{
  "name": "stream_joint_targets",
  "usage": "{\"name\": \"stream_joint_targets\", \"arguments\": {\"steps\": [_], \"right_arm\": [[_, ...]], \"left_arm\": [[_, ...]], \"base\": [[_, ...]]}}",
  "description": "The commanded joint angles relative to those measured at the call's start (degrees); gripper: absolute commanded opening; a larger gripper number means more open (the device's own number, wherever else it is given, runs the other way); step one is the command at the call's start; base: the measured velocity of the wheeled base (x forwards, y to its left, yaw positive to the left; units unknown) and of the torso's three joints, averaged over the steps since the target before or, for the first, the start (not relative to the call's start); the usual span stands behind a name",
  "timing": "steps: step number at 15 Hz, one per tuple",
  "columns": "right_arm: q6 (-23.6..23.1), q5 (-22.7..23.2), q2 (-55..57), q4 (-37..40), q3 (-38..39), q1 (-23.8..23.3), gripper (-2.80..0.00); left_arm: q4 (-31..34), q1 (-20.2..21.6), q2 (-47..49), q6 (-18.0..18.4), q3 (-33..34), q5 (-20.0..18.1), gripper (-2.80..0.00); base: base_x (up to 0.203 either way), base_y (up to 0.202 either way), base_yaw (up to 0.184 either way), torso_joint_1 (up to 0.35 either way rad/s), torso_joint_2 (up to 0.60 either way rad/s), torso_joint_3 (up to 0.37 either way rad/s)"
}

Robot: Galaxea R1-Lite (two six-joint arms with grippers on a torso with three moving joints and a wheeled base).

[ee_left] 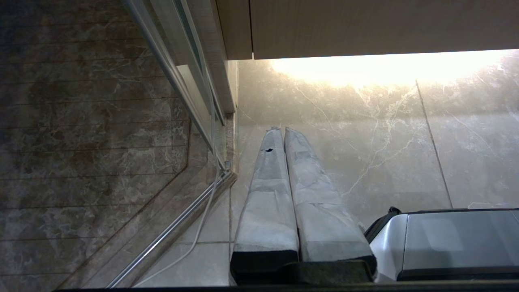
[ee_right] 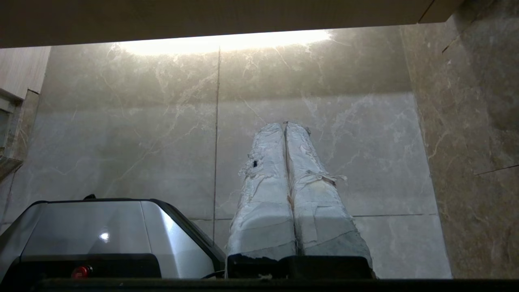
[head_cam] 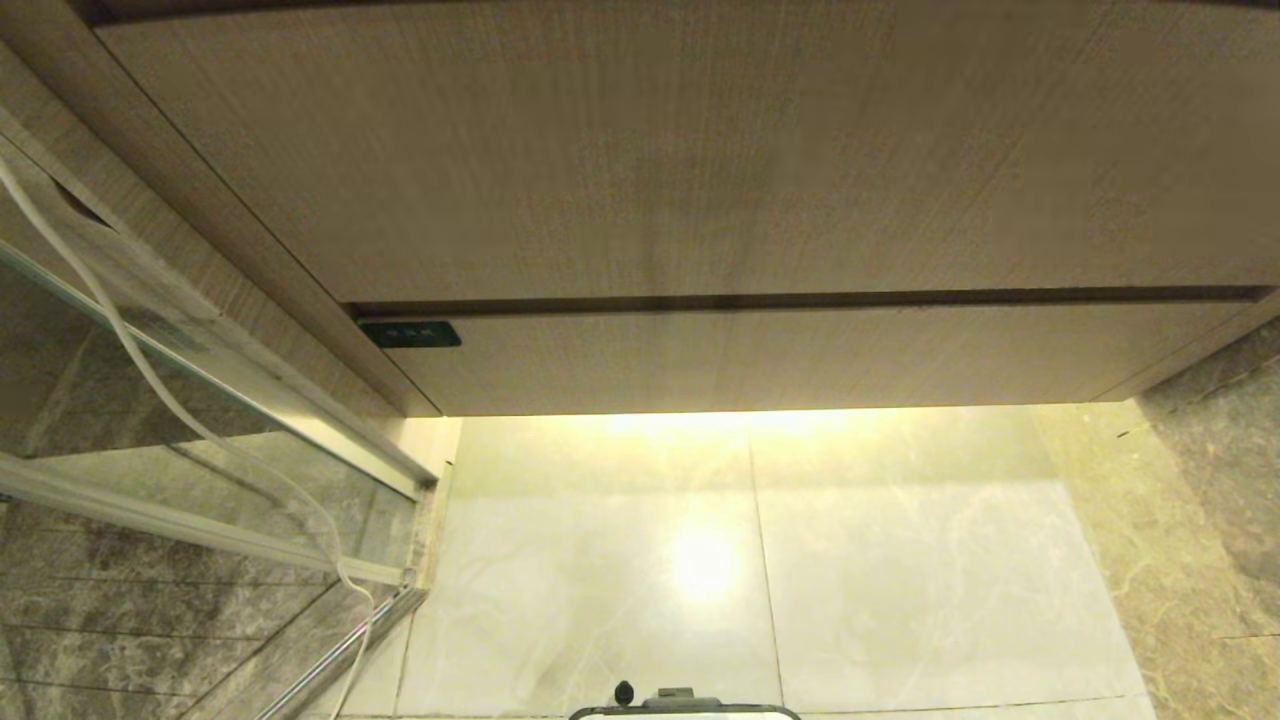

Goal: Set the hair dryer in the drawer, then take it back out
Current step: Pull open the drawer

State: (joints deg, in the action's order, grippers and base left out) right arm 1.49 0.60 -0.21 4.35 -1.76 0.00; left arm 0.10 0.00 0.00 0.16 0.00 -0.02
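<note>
Facing a closed drawer, both grippers idle

You're looking at the drawer (head_cam: 800,355) fully pushed in, front flush under the taller panel (head_cam: 680,150), small black label (head_cam: 410,334) at its left end. Dryer isn't visible in any view, so you can't tell where it sits. Left gripper (ee_left: 282,130) hangs low over the floor tiles (head_cam: 600,560), fingers pressed together, holding nothing; glass door frame (ee_left: 178,81) and a thin white cable (ee_left: 202,219) are to its left. Right gripper (ee_right: 284,125) hangs over the tiles too, wrapped fingers pressed together, empty, dark stone wall (ee_right: 478,142) to its right. Robot base (ee_right: 101,231) shows between the two arms. Light strip glows under the cabinet at the far floor edge.
</note>
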Motion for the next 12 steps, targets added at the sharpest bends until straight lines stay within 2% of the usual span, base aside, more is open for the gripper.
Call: {"name": "stream_joint_targets", "arguments": {"steps": [1, 8, 10, 12], "right_arm": [[0.01, 0.02, 0.12, 0.04, 0.0, 0.0, -2.8], [-0.24, -0.05, 0.11, 0.01, -0.85, 0.0, -2.8], [-0.06, 0.74, 1.82, 1.12, -9.05, 0.0, -2.8], [0.19, 1.85, 10.67, 4.71, -25.38, 0.02, -2.8]], "left_arm": [[-0.01, 0.0, 0.0, 0.02, 0.0, 0.02, -2.8], [-0.01, 0.0, 0.0, 0.1, 0.0, 0.02, -2.8], [-0.01, 0.0, 0.0, 0.09, 0.06, 0.02, -2.8], [-0.01, 0.0, 0.0, 0.02, 0.0, 0.02, -2.8]], "base": [[0.0, 0.0, 0.0, 0.0, 0.0, 0.0], [0.0, 0.0, 0.0, 0.0, 0.0, 0.0], [0.0, 0.0, 0.0, 0.0, 0.0, 0.0], [0.0, 0.0, 0.0, 0.0, 0.0, 0.0]]}}
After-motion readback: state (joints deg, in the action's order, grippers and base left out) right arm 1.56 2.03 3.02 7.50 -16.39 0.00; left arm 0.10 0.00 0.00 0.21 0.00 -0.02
